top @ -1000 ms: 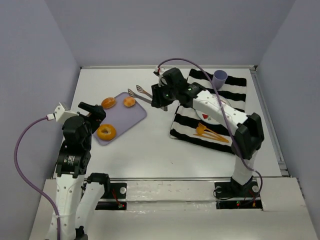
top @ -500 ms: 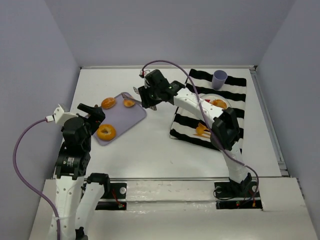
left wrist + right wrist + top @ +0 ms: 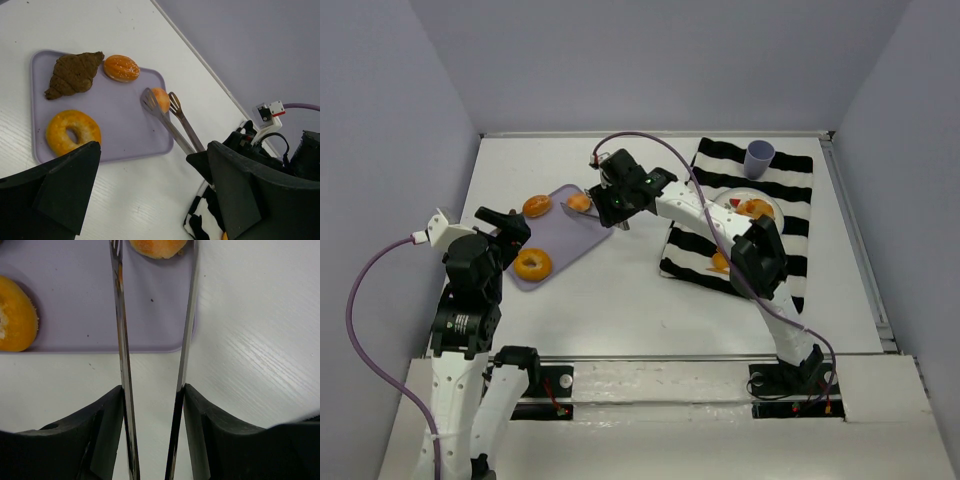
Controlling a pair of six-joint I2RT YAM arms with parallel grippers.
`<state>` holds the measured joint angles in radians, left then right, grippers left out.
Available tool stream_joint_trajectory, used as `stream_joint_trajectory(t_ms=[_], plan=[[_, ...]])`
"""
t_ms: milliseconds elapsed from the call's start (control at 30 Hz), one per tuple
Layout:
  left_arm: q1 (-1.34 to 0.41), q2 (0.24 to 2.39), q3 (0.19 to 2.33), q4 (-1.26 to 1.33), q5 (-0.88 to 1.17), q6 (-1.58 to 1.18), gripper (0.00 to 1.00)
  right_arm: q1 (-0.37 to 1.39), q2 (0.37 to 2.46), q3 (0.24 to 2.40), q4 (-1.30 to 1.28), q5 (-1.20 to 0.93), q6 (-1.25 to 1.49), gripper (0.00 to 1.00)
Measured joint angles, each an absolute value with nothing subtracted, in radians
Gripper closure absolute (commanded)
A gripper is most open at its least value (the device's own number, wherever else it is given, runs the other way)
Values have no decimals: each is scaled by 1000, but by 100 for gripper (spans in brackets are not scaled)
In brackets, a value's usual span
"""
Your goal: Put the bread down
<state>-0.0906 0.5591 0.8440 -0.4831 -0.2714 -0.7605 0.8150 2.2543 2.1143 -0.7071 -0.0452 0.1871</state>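
Observation:
A lilac tray (image 3: 588,232) holds a small bread roll (image 3: 579,203), an orange bun (image 3: 536,206) and a ring doughnut (image 3: 532,264). The left wrist view also shows a brown croissant (image 3: 74,74) on the tray. My right gripper (image 3: 617,207) is shut on metal tongs (image 3: 119,315). The tong arms stand apart, with their tips on either side of the small roll (image 3: 161,99) on the tray's far right part. The roll also shows at the top of the right wrist view (image 3: 159,247). My left gripper (image 3: 505,222) is open and empty at the tray's near left.
A black-and-white striped cloth (image 3: 695,240) lies on the right. It carries a white plate (image 3: 735,212) with bread, a lilac cup (image 3: 758,157) and an orange item (image 3: 720,262). Grey walls close the table's back and sides.
My right arm has moved a little left and down with the tongs, further over the tray. The tong tips now flank the small roll. The left arm has not moved.

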Motion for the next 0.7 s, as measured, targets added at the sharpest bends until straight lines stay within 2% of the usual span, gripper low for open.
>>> stream_joint_trajectory(t_ms=[133, 200, 233, 700], plan=[[-91, 559, 844, -483, -271, -760, 1, 820, 2254, 2115, -710, -40, 187, 51], [-91, 559, 844, -483, -271, -760, 1, 820, 2254, 2115, -713, -33, 186, 64], [-91, 559, 844, -483, -271, -760, 1, 821, 2254, 2115, -714, -28, 186, 66], [-91, 559, 844, -483, -271, -760, 1, 852, 2254, 2155, -727, 88, 180, 67]])
